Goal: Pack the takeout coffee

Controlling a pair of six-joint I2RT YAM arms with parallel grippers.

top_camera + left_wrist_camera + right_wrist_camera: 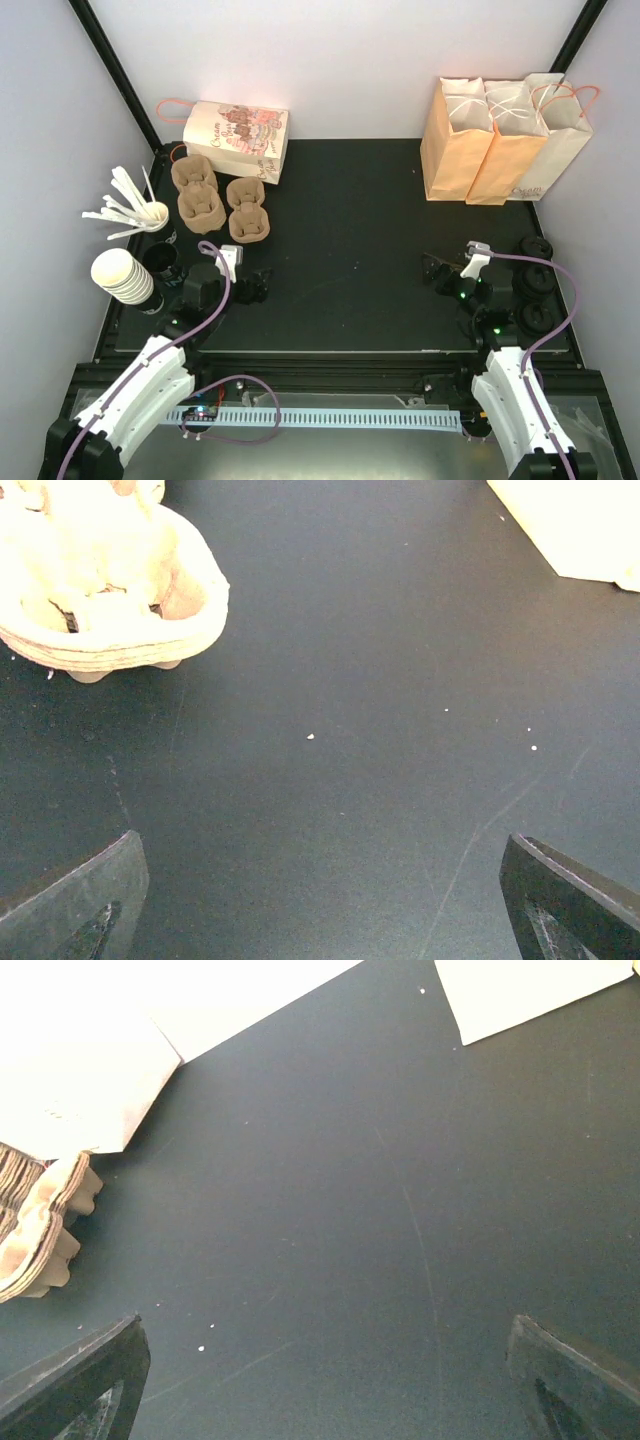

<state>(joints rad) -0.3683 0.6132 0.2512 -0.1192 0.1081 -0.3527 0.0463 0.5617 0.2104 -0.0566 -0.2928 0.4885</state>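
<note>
The takeout coffee (160, 261), a small black cup, stands at the left edge of the mat beside a stack of white cups (122, 277); I cannot tell whether its lid is on. It is out of both wrist views. My left gripper (254, 286) is open and empty just above the mat, right of the cup; the left wrist view (320, 920) shows only bare mat between its fingers (80, 905). My right gripper (439, 272) is open and empty over the right half of the mat; the right wrist view (325, 1390) shows the same.
Three paper bags (500, 140) stand at the back right. A printed bag (236, 138) lies at the back left. Pulp cup carriers (220, 200) sit in front of it, also in the left wrist view (110, 590). Loose black lids (535, 285) lie at the right edge. A cup of white stirrers (140, 212) stands at the left.
</note>
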